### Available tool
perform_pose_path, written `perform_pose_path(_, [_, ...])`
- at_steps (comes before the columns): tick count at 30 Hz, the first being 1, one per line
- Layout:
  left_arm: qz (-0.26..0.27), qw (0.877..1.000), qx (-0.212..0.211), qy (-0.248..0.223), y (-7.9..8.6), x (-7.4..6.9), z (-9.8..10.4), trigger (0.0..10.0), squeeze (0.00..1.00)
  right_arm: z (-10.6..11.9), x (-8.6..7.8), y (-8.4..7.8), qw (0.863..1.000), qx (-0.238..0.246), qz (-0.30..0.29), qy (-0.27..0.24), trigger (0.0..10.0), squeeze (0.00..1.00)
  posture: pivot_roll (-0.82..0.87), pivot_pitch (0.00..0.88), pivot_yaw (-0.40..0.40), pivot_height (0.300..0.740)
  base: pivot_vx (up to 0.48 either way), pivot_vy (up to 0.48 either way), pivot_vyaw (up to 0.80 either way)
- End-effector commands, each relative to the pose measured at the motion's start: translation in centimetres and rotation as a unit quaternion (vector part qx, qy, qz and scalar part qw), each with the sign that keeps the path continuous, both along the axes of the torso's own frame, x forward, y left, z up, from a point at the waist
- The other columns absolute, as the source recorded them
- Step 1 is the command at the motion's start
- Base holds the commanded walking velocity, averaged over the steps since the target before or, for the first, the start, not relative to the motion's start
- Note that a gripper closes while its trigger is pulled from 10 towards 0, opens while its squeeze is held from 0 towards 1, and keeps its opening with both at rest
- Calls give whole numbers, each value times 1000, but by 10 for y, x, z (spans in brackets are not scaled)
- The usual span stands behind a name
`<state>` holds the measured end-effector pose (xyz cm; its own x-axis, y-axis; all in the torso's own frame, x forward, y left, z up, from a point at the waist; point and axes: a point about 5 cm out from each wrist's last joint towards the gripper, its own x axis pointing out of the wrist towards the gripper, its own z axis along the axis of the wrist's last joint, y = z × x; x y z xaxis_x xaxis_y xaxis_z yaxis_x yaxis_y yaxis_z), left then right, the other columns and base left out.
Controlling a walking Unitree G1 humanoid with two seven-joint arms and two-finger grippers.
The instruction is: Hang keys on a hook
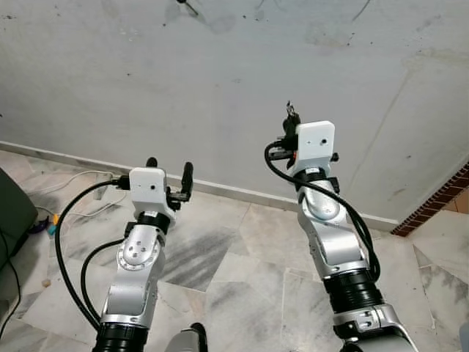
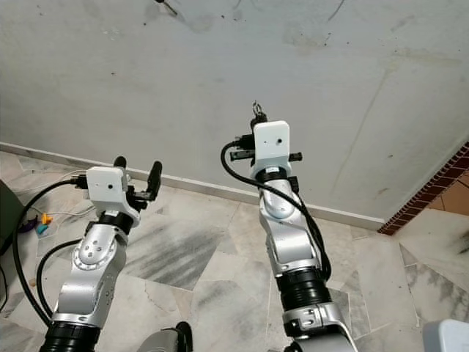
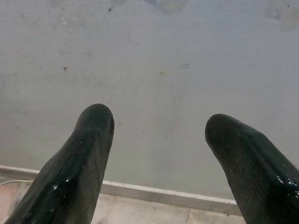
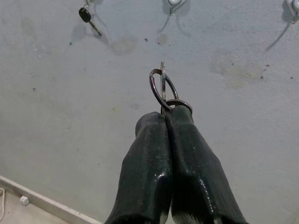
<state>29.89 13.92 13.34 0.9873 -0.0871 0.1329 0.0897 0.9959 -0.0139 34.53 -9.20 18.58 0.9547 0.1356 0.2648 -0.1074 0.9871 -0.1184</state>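
Your right hand [image 4: 164, 116] is squeezed tight on the keys [image 4: 162, 88], near the middle of the right wrist view. The key ring sticks up past the fingertips, with a flat key blade through it.

Aim for the hook [image 4: 174, 4] at the top middle of that view, right above the ring. My guess is you should go up slowly and keep the ring open side toward the wall [image 1: 220, 81], so the hook can slide in. Do not let go until the ring sits on it.

Another key [image 4: 85, 15] already hangs at the upper left. A third hook [image 4: 293, 9] sits at the upper right.

Your left hand [image 1: 169, 174] is spread wide and holds nothing, low in the left eye view.

All the hooks are cut off by the top edge, so I cannot tell their shape.
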Motion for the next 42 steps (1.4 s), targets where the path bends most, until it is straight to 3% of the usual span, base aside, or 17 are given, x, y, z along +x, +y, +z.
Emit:
perform_pose_path(1, [-1, 1000, 2, -5, 2, -2, 2, 10000, 0, 9, -2, 3, 1000, 0, 10, -21, 10000, 0, 57, 155, 14, 740, 0, 0, 0])
perform_pose_path(36, [-9, 1000, -4, 0, -1, -2, -1, 10000, 0, 8, -4, 6, 999, -17, 27, -27, 10000, 0, 48, 158, 11, 740, 315, 36, 0])
perform_pose_path(42, [7, 1000, -8, 7, 0, -2, -3, 10000, 0, 7, -4, 6, 999, -18, 28, -25, 10000, 0, 50, 156, 9, 740, 0, 80, 0])
